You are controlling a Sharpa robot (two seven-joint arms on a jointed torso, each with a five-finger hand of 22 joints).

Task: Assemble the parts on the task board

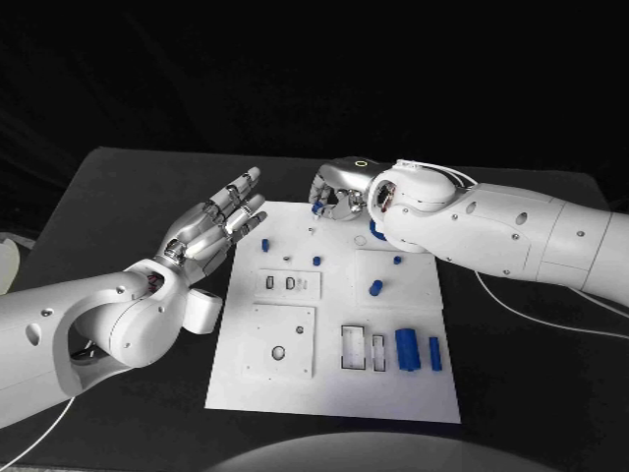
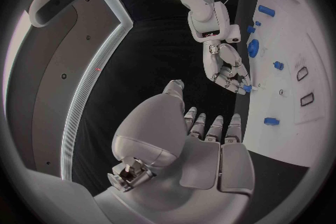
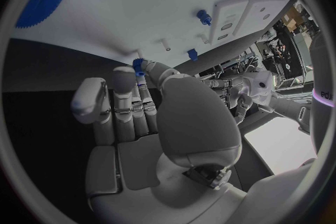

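Head view: our right hand point(image 1: 346, 189) sits at the far edge of the board point(image 1: 336, 393), fingers curled down on a small blue peg point(image 1: 317, 207) at the fingertips. In the right wrist view the peg point(image 3: 138, 63) is pinched between the tips of the thumb point(image 3: 155, 69) and a neighbouring finger, and it sticks out past them toward the board's edge. In the left wrist view the same peg point(image 2: 246, 88) shows at the tips of the right hand point(image 2: 227, 70), just beside the board point(image 2: 308, 134) rim. We can't tell the peg's long axis exactly; it looks roughly in line with the fingers, pointing down at the board.

Our left hand point(image 1: 215, 221) is over the table point(image 1: 131, 197) just left of the board, palm facing inward, fingers straight and spread, holding nothing.

Other blue parts on the board: short pegs point(image 1: 375, 288) mid-board and two long bars point(image 1: 407, 347) lying side by side near the right edge, long axes running near to far.
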